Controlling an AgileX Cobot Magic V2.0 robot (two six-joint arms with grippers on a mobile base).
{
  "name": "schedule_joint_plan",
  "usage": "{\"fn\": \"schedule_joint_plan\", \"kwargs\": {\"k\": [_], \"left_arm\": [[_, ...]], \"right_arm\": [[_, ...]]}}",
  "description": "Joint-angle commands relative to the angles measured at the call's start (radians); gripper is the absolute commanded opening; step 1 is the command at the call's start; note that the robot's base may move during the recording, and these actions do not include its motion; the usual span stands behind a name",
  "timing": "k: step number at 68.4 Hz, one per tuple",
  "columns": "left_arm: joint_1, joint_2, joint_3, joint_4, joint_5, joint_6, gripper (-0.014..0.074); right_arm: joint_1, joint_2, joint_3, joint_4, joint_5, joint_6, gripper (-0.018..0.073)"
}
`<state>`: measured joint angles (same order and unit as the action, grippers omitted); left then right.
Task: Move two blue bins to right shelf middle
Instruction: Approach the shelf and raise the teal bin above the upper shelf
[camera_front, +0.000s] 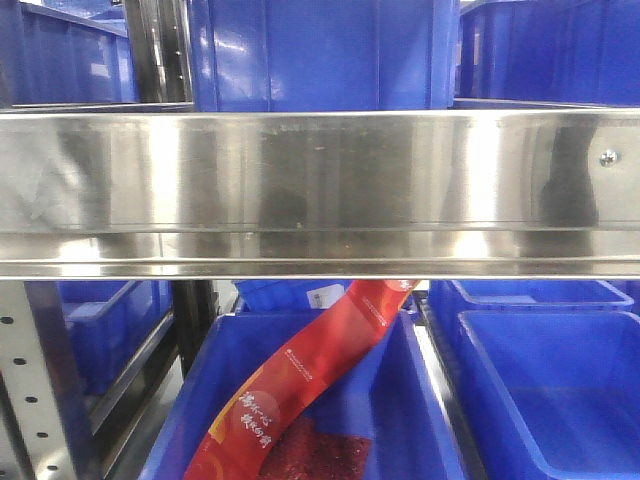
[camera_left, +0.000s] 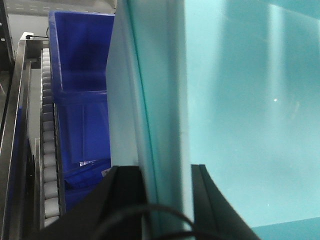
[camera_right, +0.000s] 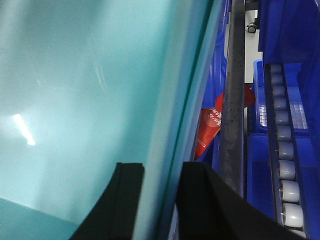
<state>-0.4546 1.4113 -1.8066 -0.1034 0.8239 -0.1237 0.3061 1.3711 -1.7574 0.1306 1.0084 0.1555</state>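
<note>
Each tool grips a side wall of one bin: the left tool (camera_left: 167, 202) clenched on its wall (camera_left: 150, 115), the right tool (camera_right: 160, 200) likewise. The bin sits between them. Uneven lifting could tilt it against the shelf rail (camera_front: 320, 190) and loosen the thin-edge grips.

A steel shelf rail (camera_front: 320, 190) crosses the view; a red packet (camera_front: 300, 390) leans below, roller tracks (camera_right: 287, 165) alongside
</note>
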Motion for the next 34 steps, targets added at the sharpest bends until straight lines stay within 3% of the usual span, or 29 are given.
{"fn": "schedule_joint_plan", "kwargs": {"k": [1, 19, 34], "left_arm": [[0.0, -0.029, -0.02, -0.049, -0.116, -0.009, -0.0111], [0.0, -0.029, -0.02, -0.049, -0.094, -0.009, -0.0111], [0.0, 0.012, -0.02, -0.01, 0.197, -0.009, -0.0111]], "right_arm": [[-0.003, -0.006, -0.01, -0.013, -0.072, -0.022, -0.0155], [-0.003, -0.002, -0.01, -0.013, -0.032, -0.022, -0.0155], [-0.003, 0.032, -0.008, -0.013, 0.026, -0.052, -0.0155]]}}
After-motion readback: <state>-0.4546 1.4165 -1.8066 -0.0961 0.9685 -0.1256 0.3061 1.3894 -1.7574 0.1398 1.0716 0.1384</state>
